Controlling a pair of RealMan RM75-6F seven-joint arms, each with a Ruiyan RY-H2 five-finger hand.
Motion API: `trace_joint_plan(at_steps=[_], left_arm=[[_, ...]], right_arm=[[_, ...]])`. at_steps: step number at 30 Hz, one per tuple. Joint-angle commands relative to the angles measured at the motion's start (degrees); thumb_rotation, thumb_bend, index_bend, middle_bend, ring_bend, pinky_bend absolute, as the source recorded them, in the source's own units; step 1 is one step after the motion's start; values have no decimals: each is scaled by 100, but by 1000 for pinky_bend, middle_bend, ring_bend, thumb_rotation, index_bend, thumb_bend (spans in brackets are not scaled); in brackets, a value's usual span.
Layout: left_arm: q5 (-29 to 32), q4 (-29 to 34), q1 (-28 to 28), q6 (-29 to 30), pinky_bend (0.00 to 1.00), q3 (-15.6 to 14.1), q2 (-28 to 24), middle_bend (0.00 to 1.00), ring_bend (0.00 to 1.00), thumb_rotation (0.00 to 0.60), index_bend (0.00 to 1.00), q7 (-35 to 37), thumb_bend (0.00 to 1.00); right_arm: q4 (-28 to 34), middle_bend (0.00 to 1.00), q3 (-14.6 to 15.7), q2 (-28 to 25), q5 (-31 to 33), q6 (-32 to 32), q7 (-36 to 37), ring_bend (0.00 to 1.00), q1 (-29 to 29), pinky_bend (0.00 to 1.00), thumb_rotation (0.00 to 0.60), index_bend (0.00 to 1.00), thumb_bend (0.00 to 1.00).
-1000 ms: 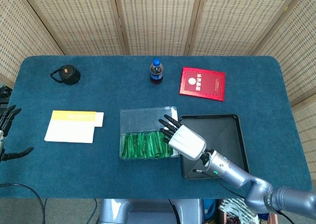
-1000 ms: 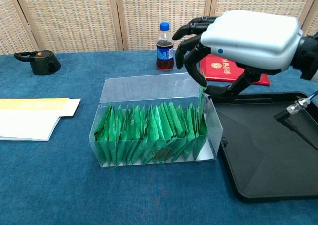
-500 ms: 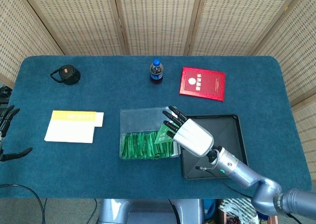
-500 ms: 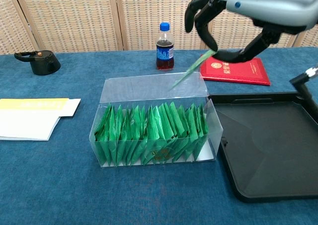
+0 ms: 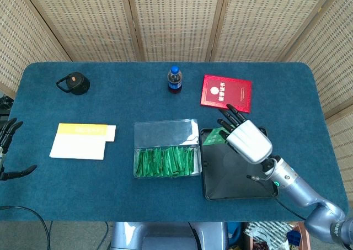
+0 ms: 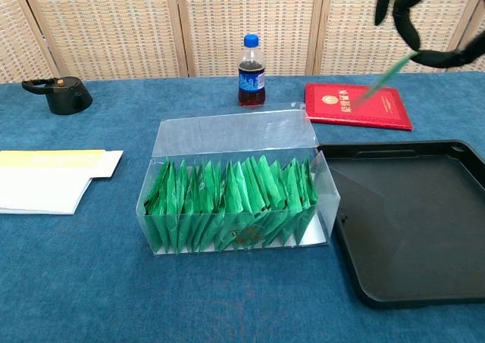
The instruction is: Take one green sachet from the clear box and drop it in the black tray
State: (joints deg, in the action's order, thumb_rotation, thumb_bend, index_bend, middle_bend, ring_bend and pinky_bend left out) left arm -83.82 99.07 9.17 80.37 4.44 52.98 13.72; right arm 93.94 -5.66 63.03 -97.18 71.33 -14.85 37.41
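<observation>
One green sachet [image 6: 383, 82] is out of the clear box [image 5: 165, 149], pinched in the right hand [image 5: 245, 138] above the black tray [image 5: 237, 178] — only the drop remains. Left hand [image 5: 8, 145] idles at the table edge, fingers apart — empty.

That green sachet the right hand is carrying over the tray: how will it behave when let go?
The green sachet looks thin and flat, held edge-on by the right hand, so it is probably very light and may flutter. It hangs straight from the fingertips, suggesting some stiffness. Above the black tray, it should land flat without rolling.
</observation>
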Motion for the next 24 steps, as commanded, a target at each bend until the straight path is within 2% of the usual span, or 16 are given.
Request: trace_joint_plan(at_steps=[1, 11, 20, 22, 24], left_arm=[[4, 1, 4, -8, 0, 0, 3, 0, 0, 600, 0, -11, 122], [0, 32, 6, -13, 0, -14, 33, 0, 0, 600, 0, -119, 123], [2, 41, -1, -3, 0, -18, 43, 0, 0, 600, 0, -146, 122], [2, 44, -1, -2, 0, -16, 40, 0, 0, 600, 0, -143, 122], [-2, 43, -4, 1, 0, -18, 38, 0, 0, 600, 0, -142, 122]], right_arm=[[-404, 409, 184, 51, -24, 139, 326, 143, -208, 166, 600, 651, 548], [-1557, 410, 542, 589, -69, 258, 1034, 144, -565, 171, 600, 651, 548], [-1790, 395, 667, 809, -261, 415, 1148, 146, -691, 181, 600, 640, 548], [-1797, 310, 705, 801, -354, 451, 1152, 145, -697, 182, 600, 506, 534], [-1793, 121, 735, 772, -413, 478, 1180, 122, -706, 182, 600, 233, 415]])
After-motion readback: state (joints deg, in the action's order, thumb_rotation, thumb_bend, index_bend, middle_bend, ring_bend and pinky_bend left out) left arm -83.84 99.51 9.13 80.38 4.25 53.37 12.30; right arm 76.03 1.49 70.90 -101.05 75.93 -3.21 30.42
